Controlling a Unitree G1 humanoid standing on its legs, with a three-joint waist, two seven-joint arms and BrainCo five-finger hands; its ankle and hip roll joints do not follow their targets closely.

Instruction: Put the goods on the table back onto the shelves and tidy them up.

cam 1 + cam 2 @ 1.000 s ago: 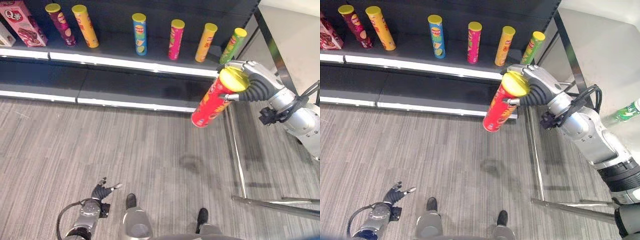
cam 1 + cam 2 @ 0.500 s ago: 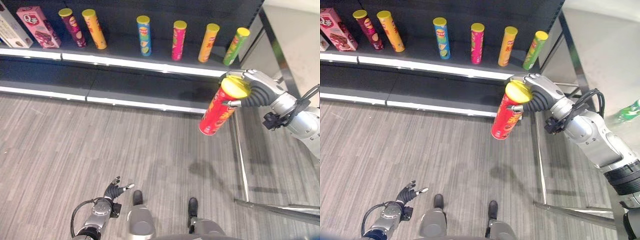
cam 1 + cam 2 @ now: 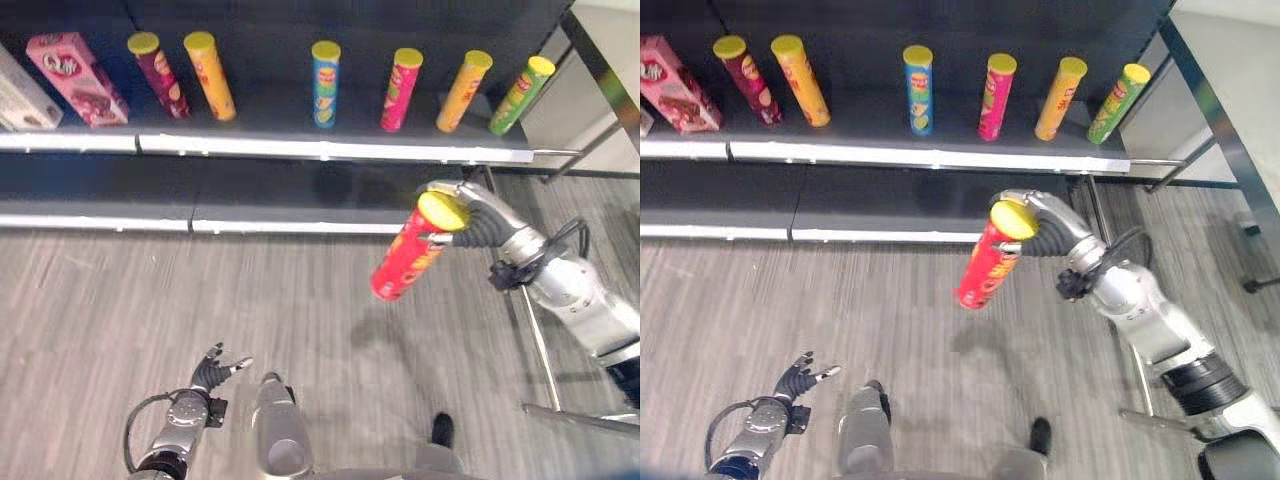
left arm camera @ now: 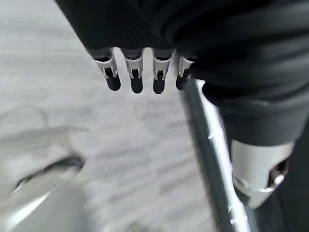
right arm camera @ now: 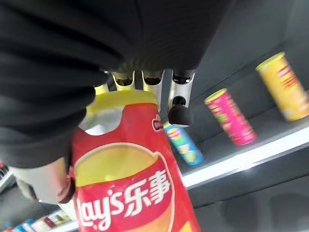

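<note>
Evidently the right robot hand (image 3: pixel 470 205) clamps the red can (image 3: pixel 408 252) near its lid, carrying it tilted toward the shelf (image 3: pixel 330 150), while the left robot hand (image 3: pixel 212 372) hangs spread and idle.

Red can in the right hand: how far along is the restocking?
Six cans and a pink box already stand on the upper shelf. The right hand grips the red can by its top, off the shelf. Left: placing it. The left hand hangs open.

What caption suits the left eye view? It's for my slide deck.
Right hand grips a red chip can by its yellow-lidded top, facing a shelf lined with six standing cans.
</note>
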